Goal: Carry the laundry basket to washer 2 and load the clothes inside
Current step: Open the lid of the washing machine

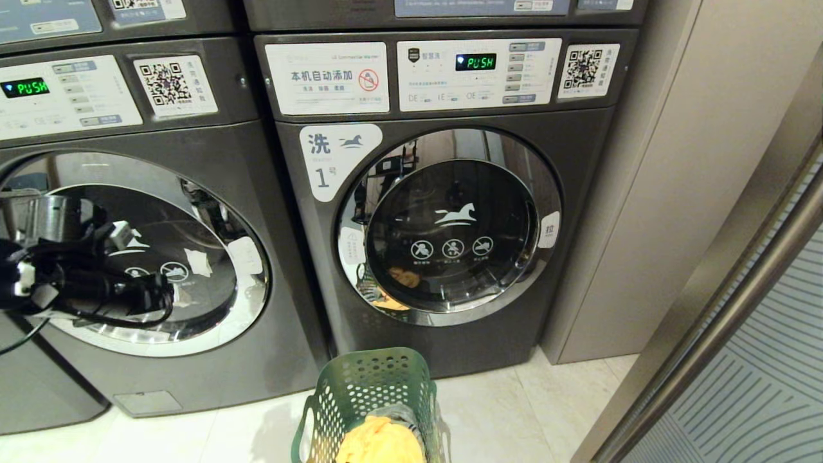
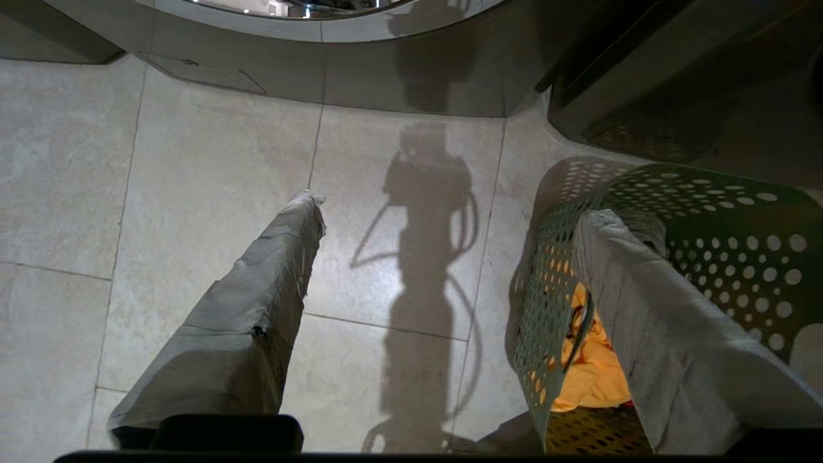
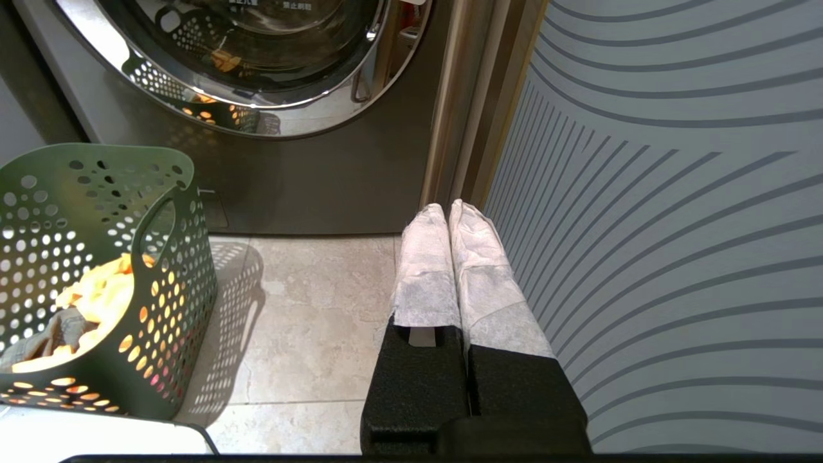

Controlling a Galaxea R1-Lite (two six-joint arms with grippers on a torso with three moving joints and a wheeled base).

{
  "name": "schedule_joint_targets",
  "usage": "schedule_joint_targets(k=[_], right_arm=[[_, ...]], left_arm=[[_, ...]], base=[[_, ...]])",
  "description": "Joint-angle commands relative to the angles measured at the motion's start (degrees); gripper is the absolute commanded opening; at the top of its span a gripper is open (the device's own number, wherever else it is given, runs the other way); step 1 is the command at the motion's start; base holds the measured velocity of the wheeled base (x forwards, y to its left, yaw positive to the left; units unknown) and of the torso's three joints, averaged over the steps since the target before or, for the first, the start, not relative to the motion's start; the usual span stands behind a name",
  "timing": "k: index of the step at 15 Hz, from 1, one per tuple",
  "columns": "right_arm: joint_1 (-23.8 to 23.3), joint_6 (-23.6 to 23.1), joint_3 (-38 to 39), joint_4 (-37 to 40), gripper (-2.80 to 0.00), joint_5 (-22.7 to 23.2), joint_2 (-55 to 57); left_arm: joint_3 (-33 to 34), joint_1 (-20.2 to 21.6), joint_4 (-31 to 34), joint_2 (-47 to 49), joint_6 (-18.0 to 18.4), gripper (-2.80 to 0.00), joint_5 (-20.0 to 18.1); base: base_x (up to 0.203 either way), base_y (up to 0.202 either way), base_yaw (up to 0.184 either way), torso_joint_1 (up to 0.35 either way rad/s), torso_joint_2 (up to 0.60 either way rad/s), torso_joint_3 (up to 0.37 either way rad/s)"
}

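Head view first: two dark grey front-load washers fill the frame. The one in the centre carries a white label with the numeral 1 (image 1: pixel 339 161) beside its round chrome-rimmed door (image 1: pixel 450 226). The washer on the left side of the frame (image 1: pixel 148 257) shows no readable number from here, so I cannot tell whether it is washer 2. The left arm (image 1: pixel 77 276) hangs in front of that left door, at the left edge of the frame, black cables looping around it. Down at the bottom centre stands the laundry basket (image 1: pixel 370 386), dark green and perforated, on the pale tiled floor (image 1: pixel 514 411), just before washer 1, with yellow clothes (image 1: pixel 380 440) piled inside.

Left wrist view: the left tool (image 2: pixel 476 206) points down at the floor, its two cloth-wrapped fingers (image 2: pixel 270 270) spread wide apart and holding nothing. One finger lies over the tiles, the other in front of the basket's rim at the right of the frame. The arm's shadow falls between them.

Right wrist view: the right tool (image 3: pixel 449 209) has its wrapped fingers pressed together, empty, in the lower middle of the frame. The basket sits at the left edge, apart from it, and a striped grey panel (image 3: pixel 675 225) fills the right.
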Motion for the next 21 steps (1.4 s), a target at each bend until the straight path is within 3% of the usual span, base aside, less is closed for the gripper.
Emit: schedule_joint_targets(k=[1, 4, 9, 12, 15, 18, 21], right_arm=[[0.02, -0.06, 0.0, 0.02, -2.8, 0.02, 0.09], [0.02, -0.06, 0.0, 0.02, -2.8, 0.02, 0.09], [0.02, -0.06, 0.0, 0.02, -2.8, 0.02, 0.09], [0.02, -0.06, 0.0, 0.02, -2.8, 0.02, 0.09], [0.02, -0.06, 0.0, 0.02, -2.8, 0.02, 0.09], [0.02, -0.06, 0.0, 0.02, -2.8, 0.02, 0.09], [0.02, -0.06, 0.0, 0.02, -2.8, 0.02, 0.09]], left_arm=[[-5.54, 1.27, 2.94, 8.27, 1.37, 0.0, -0.67], [-9.35, 2.08, 2.92, 12.48, 3.18, 0.0, -4.56], [-9.28, 6.4, -21.41, 20.61, 3.53, 0.0, -27.56], [-9.69, 7.56, -34.15, 25.59, 3.71, 0.0, -35.57], [-10.04, 6.85, -41.76, 28.75, 5.91, 0.0, -38.14], [-9.98, 6.79, -45.35, 31.08, 13.58, 0.0, -38.35], [-10.09, 6.48, -49.94, 32.45, 13.94, 0.0, -37.13]], base=[[0.0, 0.0, 0.0, 0.0, 0.0, 0.0], [0.0, 0.0, 0.0, 0.0, 0.0, 0.0], [0.0, 0.0, 0.0, 0.0, 0.0, 0.0], [0.0, 0.0, 0.0, 0.0, 0.0, 0.0], [0.0, 0.0, 0.0, 0.0, 0.0, 0.0], [0.0, 0.0, 0.0, 0.0, 0.0, 0.0], [0.0, 0.0, 0.0, 0.0, 0.0, 0.0]])
